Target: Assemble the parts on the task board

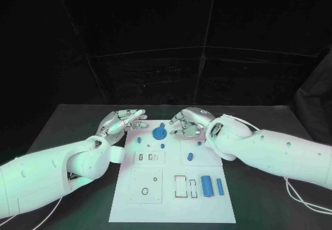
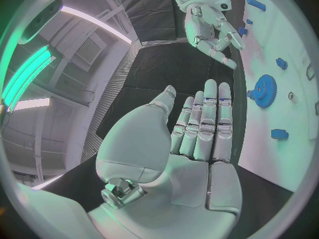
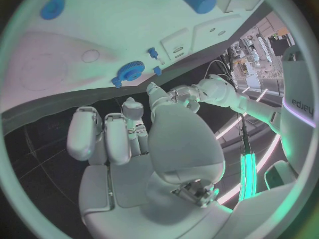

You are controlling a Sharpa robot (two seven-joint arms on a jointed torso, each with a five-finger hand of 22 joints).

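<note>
Head view: both hands hover at the far end of the board. Left hand is at the board's far-left corner, fingers stretched out, holding nothing. Right hand is just right of the gear, fingers curled in; can't tell here if anything is in them. Gear sits near the board's far edge, between the hands. Cylinder and bar lie near the near-right side, untouched.

Left wrist view: left hand flat, fingers straight, empty, over the black table beside the board edge. Gear on the board, apart from the fingertips.

Right wrist view: right hand fingers bent, apart, nothing gripped. Gear beyond them on the board.

Risk, as a judgement: hands are close together round the gear; reaching at once, fingers could collide or knock the gear and nearby small pegs out of place.
</note>
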